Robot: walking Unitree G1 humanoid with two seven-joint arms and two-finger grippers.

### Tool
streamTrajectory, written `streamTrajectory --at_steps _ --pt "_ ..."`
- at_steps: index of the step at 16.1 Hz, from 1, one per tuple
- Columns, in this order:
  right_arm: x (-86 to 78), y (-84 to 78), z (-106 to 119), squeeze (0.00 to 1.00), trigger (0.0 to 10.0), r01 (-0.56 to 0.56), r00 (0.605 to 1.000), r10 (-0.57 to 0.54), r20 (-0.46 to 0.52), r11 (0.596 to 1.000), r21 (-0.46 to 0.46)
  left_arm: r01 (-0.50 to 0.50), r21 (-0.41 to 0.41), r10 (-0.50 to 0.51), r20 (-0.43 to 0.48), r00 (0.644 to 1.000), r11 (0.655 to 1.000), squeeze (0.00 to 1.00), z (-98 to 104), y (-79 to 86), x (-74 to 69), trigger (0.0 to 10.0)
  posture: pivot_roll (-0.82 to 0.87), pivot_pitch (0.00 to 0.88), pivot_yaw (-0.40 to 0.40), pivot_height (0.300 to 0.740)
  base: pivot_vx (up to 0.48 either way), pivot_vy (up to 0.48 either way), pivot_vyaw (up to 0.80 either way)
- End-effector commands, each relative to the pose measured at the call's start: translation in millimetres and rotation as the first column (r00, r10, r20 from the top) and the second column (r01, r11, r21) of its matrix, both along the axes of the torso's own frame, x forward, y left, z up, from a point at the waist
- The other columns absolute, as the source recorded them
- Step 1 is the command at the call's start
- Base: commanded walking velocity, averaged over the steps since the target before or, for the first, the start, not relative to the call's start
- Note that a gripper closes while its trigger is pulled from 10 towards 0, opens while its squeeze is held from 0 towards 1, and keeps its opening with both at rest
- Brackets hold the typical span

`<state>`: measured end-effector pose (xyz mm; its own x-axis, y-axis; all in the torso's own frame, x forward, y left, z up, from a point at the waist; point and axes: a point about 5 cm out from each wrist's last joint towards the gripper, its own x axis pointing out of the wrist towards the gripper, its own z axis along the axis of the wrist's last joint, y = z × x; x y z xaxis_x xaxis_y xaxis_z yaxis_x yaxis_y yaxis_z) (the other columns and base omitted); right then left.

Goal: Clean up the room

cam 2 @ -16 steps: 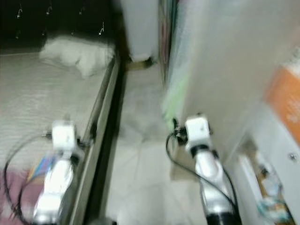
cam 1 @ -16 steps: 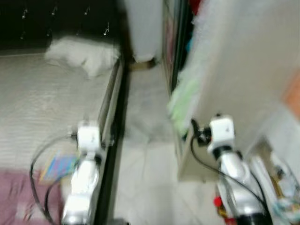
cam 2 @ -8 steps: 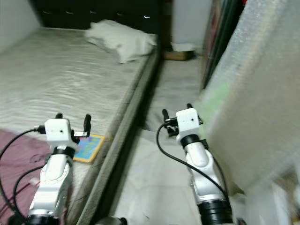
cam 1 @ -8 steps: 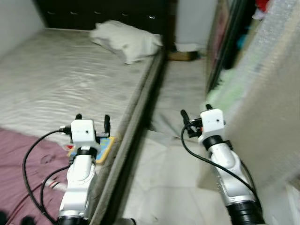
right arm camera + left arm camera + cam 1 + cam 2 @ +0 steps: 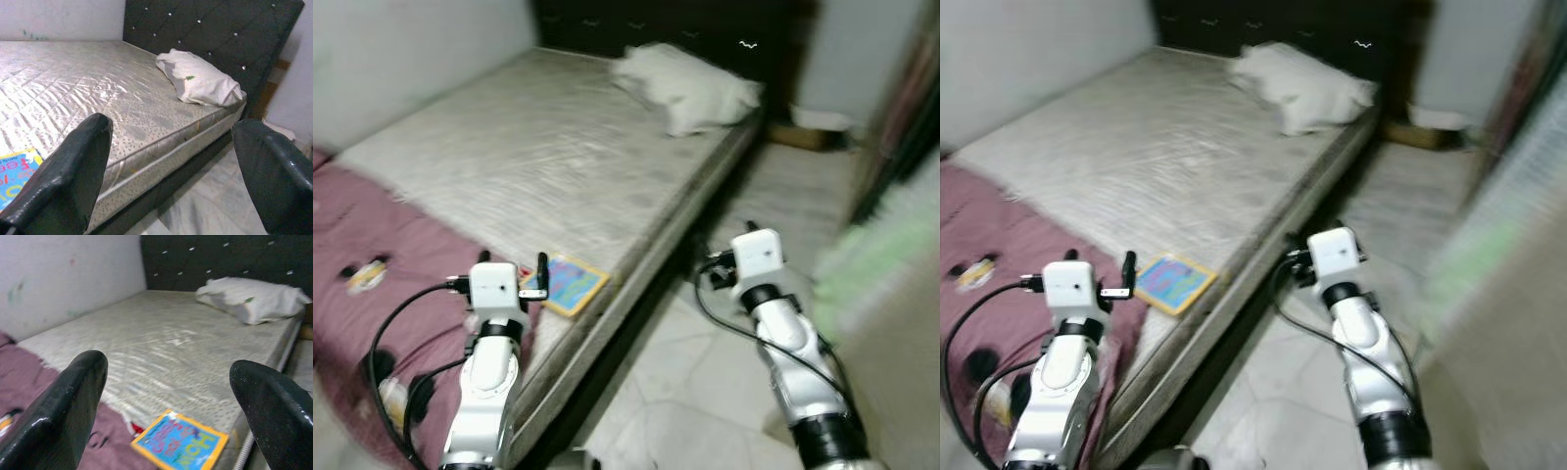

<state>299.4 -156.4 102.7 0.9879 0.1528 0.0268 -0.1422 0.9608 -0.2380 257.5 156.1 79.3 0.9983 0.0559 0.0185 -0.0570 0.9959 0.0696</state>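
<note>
Left wrist view: book [image 5: 180,446] at mattress [image 5: 195,357] edge, pillow [image 5: 249,298] beyond.

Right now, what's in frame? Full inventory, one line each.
Mattress: 1, pale grey quilted, bare, on the bed.
Pillow: 1, white, at the head end beside the headboard.
Headboard: 1, black tufted, behind the pillow.
Book: 1, blue with yellow border, on the mattress near its floor-side edge.
Blanket: 1, maroon, over the foot end.
Floor: pale tiles, beside the bed.
Left tool: open, over the bed near the book.
Right tool: open, over the floor beside the bed.
</note>
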Motion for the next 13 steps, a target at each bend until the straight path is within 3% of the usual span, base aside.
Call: streamTrajectory --at_steps 1,13 --pt "6.3 8.9 6 0.00 10.0 -0.019 0.999 0.019 0.027 1.000 0.011 -0.017 0.023 0.017 -0.005 1.000 1.000 0.00 -1 7.0 1.1 10.0 -0.01 0.000 0.048 0.740 0.000 0.000 0.80" --pt "16.4 16.0 0 0.00 10.0 -0.021 0.999 0.020 0.029 0.999 0.028 -0.034 0.022 0.034 -0.017 0.999 0.999 0.00 -7 12.3 6.0 10.0 0.02 0.000 0.048 0.740 0.000 0.000 0.80"
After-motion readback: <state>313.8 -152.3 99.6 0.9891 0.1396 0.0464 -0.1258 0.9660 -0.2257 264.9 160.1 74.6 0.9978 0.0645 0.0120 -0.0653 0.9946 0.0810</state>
